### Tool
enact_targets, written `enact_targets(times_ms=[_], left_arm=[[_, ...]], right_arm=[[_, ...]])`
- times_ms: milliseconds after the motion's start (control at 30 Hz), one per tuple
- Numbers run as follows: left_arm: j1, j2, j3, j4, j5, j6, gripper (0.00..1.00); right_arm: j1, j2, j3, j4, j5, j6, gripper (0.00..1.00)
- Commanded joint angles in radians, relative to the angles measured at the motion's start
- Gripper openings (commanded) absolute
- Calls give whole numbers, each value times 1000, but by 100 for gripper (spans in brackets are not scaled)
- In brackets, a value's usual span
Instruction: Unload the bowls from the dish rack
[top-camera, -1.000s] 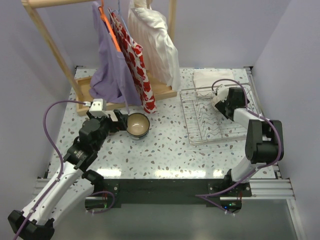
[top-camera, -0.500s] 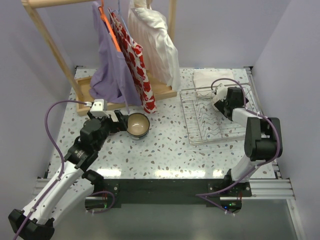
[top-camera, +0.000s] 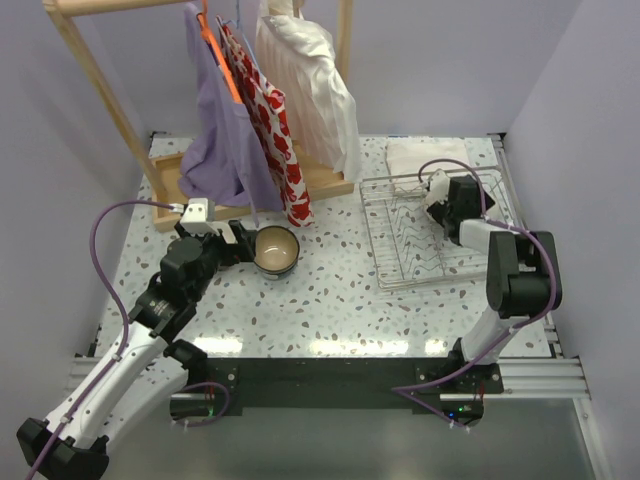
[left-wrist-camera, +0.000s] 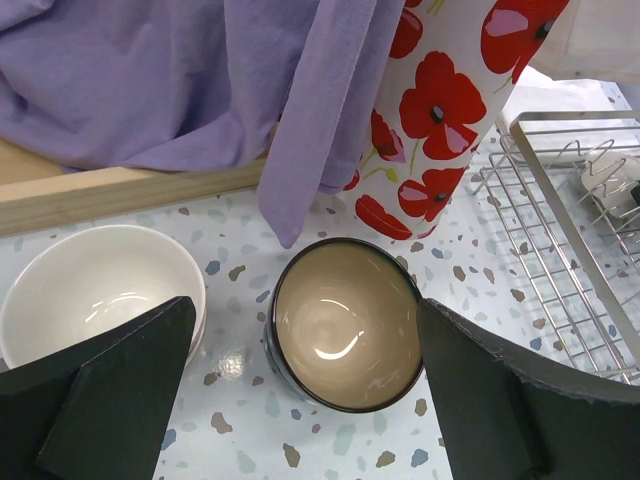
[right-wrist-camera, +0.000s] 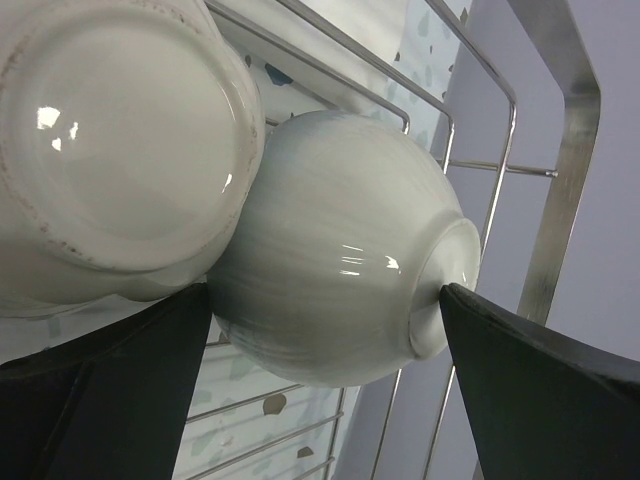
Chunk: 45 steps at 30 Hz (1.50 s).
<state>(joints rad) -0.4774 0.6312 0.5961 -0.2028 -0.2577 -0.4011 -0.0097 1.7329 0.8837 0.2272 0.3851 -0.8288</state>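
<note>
Speckled table (top-camera: 330, 300) first; a wooden clothes rail (top-camera: 100, 80) takes up the back left, its clothes (top-camera: 225, 130) hanging almost down to the top; the wire rack (top-camera: 400, 240) sits back right.

Two bowls are out of the rack and on the table near the rail: a dark bowl (left-wrist-camera: 345, 320) with a tan inside, and a white bowl (left-wrist-camera: 95, 290) just beside it, both upright. My left gripper (left-wrist-camera: 307, 320) hovers over the dark one with jaws wide apart, gripping nothing; I'd call that drop-off done.

The live step is on the right; my right gripper (right-wrist-camera: 325, 290) is down at the far corner of the rack, jaws spread as wide as they go, one each side of a pale bowl (right-wrist-camera: 330, 270) lying on its side against the wires. A cream bowl (right-wrist-camera: 110, 150) leans on it, the two touching. From above, the gripper only partly hides the bowls, and the rest of the rack looks bare.

Next move, I reckon: ease in a bit, close on the pale bowl, lift it clear of the wires; the catch is the cream bowl, which could tip or roll once its neighbour goes, so slow and straight up; the left should also back off to free the landing spot.
</note>
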Motion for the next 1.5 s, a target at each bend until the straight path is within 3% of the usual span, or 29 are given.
enact_targets(times_ms=[0,100,533,1100,1267,1467], left_arm=[[8,-4,-1,36,-8,7,98],[8,-7,-1,34,-8,7,98],[8,-21,-1,37,-6,7,98],[8,-38,1,37,1,4,98],[10,-39,-1,40,6,4,98],[8,-36,-4,42,11,2,98]], right_arm=[[-3,36,-48,75,110,-12,99],[2,28,-54,113,142,-23,97],[28,-81,-38,74,143,-23,65],[39,-180,38,-40,132,48,49],[40,-202,58,-71,124,80,38],[40,-225,135,-188,120,192,17]])
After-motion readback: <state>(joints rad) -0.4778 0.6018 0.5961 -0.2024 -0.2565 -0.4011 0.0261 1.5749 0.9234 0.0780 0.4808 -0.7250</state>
